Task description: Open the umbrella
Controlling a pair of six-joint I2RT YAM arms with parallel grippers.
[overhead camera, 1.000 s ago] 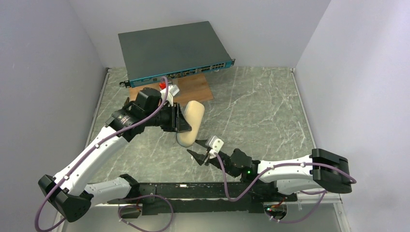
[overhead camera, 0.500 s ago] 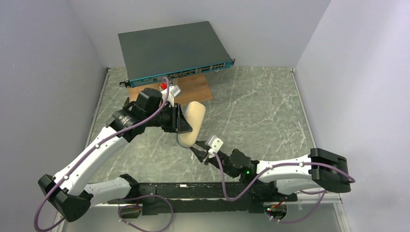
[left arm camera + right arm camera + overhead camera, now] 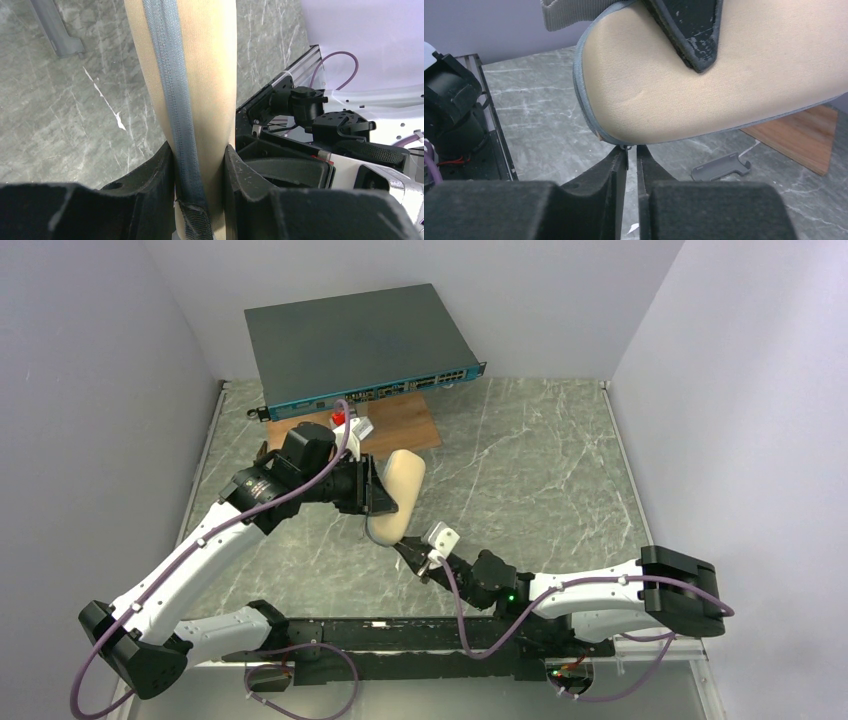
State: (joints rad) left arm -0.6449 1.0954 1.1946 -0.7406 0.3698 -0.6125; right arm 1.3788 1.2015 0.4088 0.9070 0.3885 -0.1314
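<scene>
The umbrella itself is out of view. A beige oblong case [image 3: 405,480] with a grey zipper [image 3: 172,75] hangs tilted above the marble table. My left gripper [image 3: 383,495] is shut on the case's middle, with its fingers [image 3: 155,170] pressed on both sides of it [image 3: 210,75]. My right gripper [image 3: 410,552] sits just under the case's lower rounded end [image 3: 704,85]. Its jaws [image 3: 632,149] are closed to a thin slit, and the small metal zipper pull [image 3: 626,147] sits between the tips.
A dark network switch [image 3: 360,340] leans at the back over a wooden board [image 3: 405,425]. A small grey plastic clip [image 3: 721,167] lies on the table beyond the case. White walls stand at the left, right and back.
My right gripper has stayed at the case's lower end and closed there. The left arm and case have barely moved.
</scene>
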